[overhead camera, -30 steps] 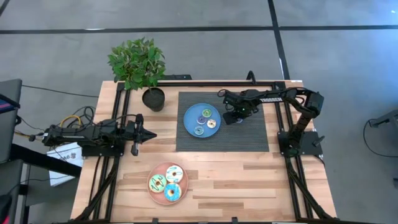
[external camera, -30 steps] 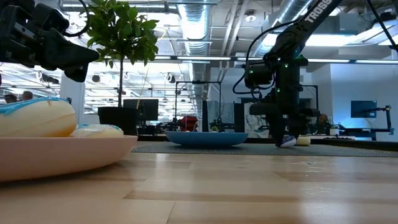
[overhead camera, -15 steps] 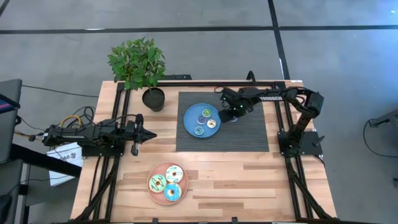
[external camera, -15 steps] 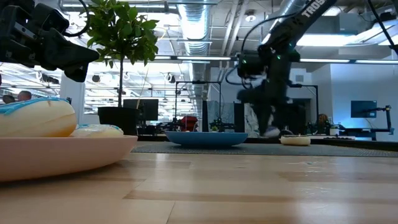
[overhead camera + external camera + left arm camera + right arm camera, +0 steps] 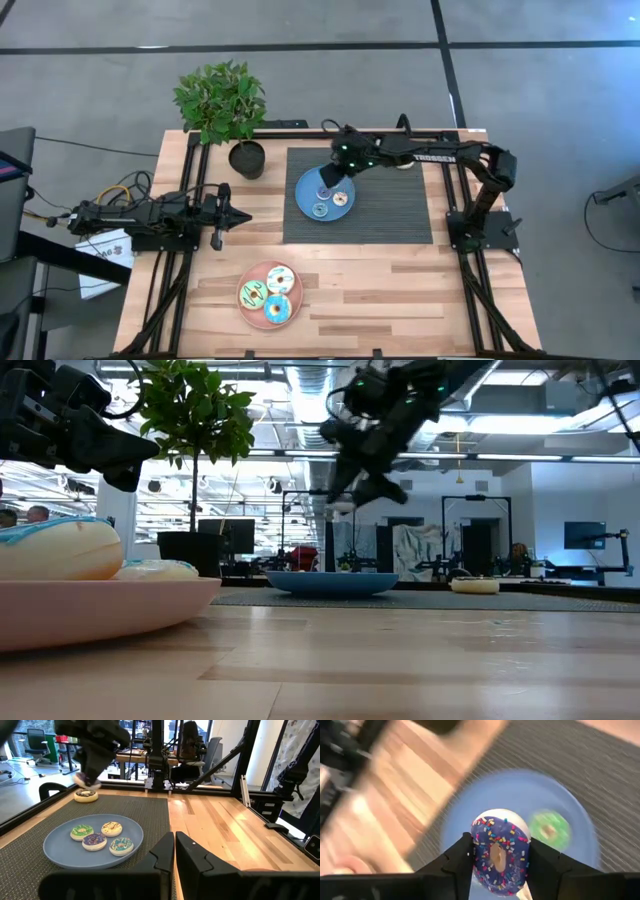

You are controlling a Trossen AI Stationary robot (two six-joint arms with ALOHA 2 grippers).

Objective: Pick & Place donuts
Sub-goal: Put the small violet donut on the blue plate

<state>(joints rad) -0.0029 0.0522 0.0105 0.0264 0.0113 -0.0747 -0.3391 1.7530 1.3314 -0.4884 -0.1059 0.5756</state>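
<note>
The right gripper is clamped across a small purple donut with sprinkles, one finger on each side of its rim, the ring standing on edge between them. It hangs in the air, with the blue plate directly beneath it and well below. On that plate, under the gripper, lie three more minis: green, cream and blue, with a dark-iced one among them as the left wrist view shows it. A brown donut sits on the mat to the right of the gripper, off the plate. The toy looks light and rigid, its icing hard and likely slick, so a grip across the outer rim, as here, seems the sound hold; pinching the iced face would risk it slipping. The left gripper waits shut, far off beside the table's left edge, with the pink plate and its larger donuts nearer to it.
</note>
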